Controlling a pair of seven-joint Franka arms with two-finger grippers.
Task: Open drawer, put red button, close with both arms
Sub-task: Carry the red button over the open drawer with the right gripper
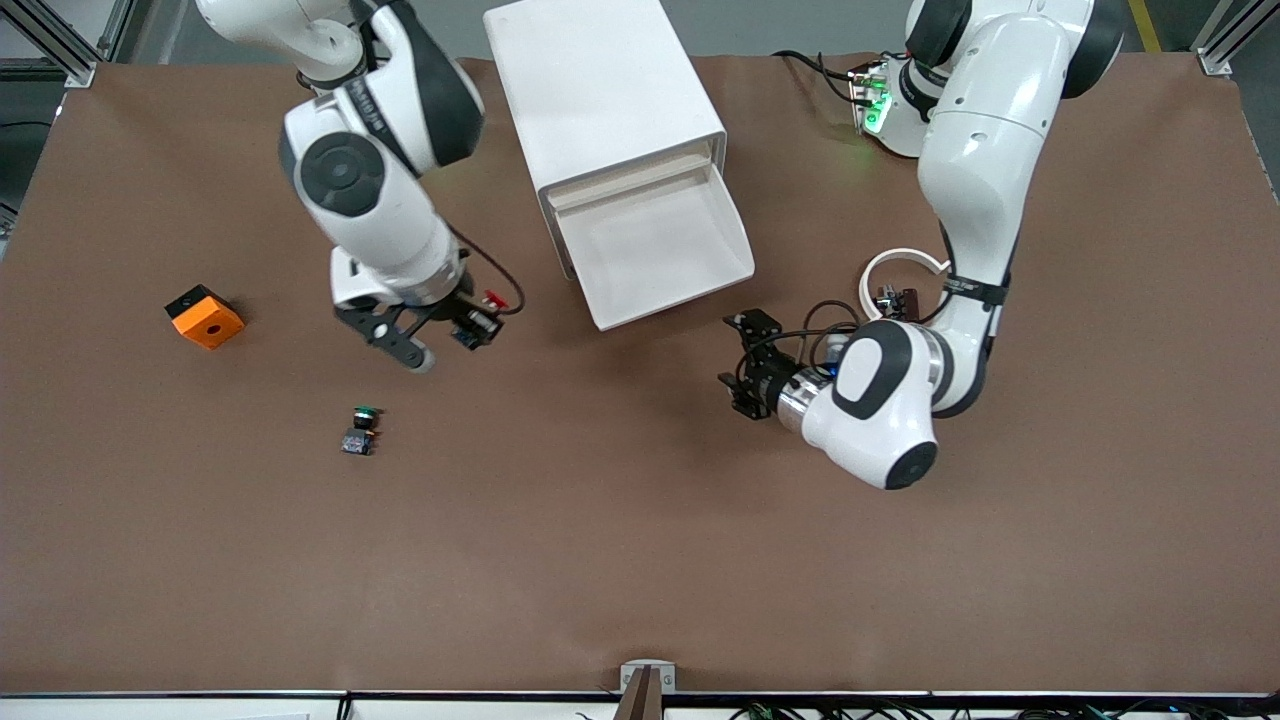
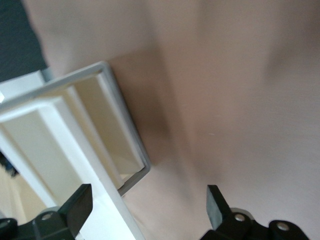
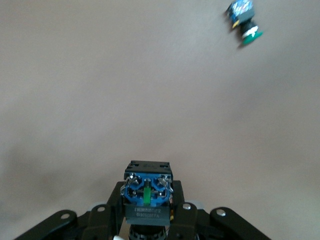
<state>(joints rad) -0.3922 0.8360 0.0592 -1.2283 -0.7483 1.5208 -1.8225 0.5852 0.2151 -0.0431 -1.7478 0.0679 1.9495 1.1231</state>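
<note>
My right gripper (image 1: pixel 452 332) is shut on the red button (image 1: pixel 478 320) and holds it above the table, between the green button and the open drawer. The red cap shows at its end. In the right wrist view the button's blue-grey base (image 3: pixel 147 190) sits between the fingers of the right gripper (image 3: pixel 148 202). The white cabinet (image 1: pixel 600 90) has its drawer (image 1: pixel 700 280) pulled out and empty. My left gripper (image 1: pixel 742 365) is open and empty, well above the table by the drawer's front corner toward the left arm's end. In the left wrist view the drawer (image 2: pixel 107 155) lies just ahead of the open left gripper (image 2: pixel 147 207).
A green-capped button (image 1: pixel 360 428) lies on the table nearer to the front camera than my right gripper; it also shows in the right wrist view (image 3: pixel 243 21). An orange block (image 1: pixel 205 317) sits toward the right arm's end. A white ring (image 1: pixel 893 262) lies by the left arm.
</note>
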